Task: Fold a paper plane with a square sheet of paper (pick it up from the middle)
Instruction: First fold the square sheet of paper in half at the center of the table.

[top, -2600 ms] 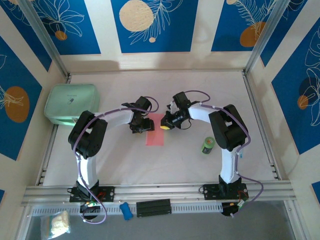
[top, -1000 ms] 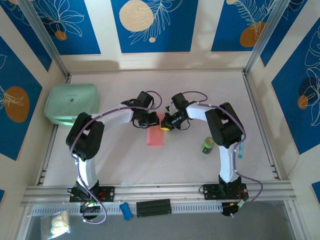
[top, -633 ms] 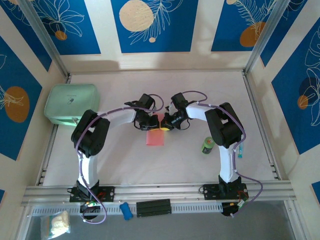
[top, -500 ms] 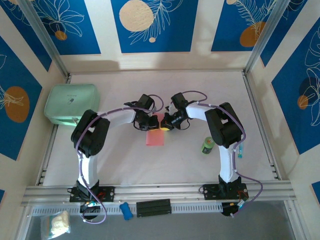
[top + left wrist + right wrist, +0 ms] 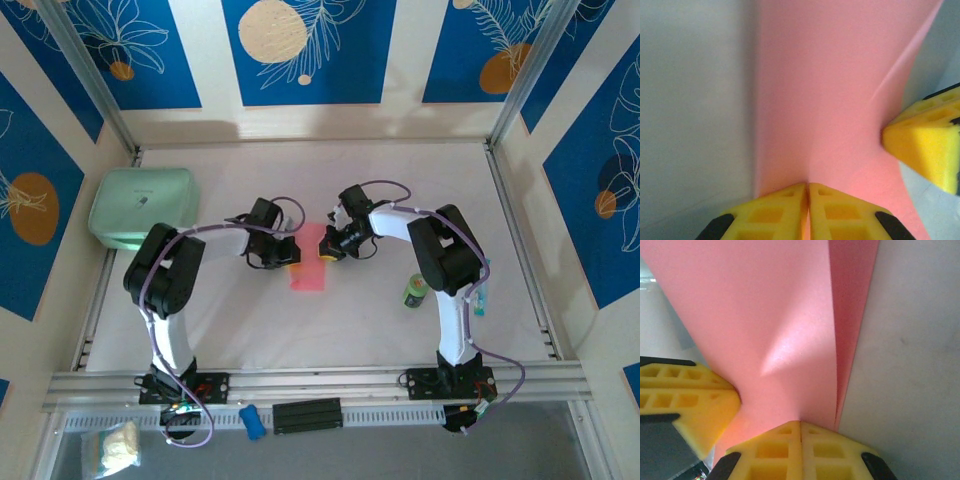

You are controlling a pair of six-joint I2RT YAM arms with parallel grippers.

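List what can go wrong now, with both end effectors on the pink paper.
1. The right end effector pinches the thin pink paper sheet and the left end effector is closing on it close by; pulling apart may tear or crumple it.
2. The bulge in the sheet beside the right end effector could set a stray crease.
3. The right grip on the edge may slip, skewing the fold.

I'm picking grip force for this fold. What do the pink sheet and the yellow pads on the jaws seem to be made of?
The pink sheet: thin matte paper, probably; it holds a sharp crease and bows softly without gloss. The yellow pads: likely moulded plastic or rubber, matte, with recessed square cells; hardness can't be told.
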